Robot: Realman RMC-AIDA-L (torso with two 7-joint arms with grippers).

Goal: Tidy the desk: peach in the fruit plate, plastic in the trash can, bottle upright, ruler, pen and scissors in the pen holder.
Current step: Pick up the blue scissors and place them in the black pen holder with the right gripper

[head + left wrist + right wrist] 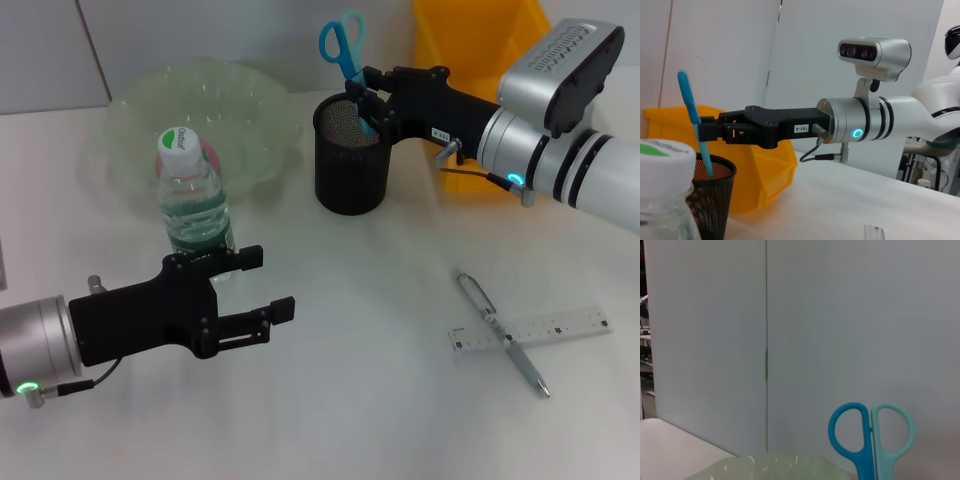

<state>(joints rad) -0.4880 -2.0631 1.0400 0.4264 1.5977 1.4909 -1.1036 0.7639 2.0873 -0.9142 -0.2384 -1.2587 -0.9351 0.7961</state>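
Note:
My right gripper [362, 98] is shut on the blue scissors [343, 45], holding them upright with the blades down inside the black mesh pen holder [352, 160]. The left wrist view shows the same: right gripper [705, 131], scissors [691, 112], holder [715, 200]. The scissors' handles show in the right wrist view [872, 440]. The bottle [195, 200] stands upright in front of the clear fruit plate [250, 100]. A pink peach [212, 156] peeks from behind the bottle's cap. My left gripper [270, 283] is open and empty just in front of the bottle. The pen [497, 325] lies across the ruler [560, 327]. Plastic shows.
A yellow bin [480, 40] stands at the back right, behind my right arm; it also shows in the left wrist view [765, 165]. The pen and ruler lie at the front right of the white table [380, 400].

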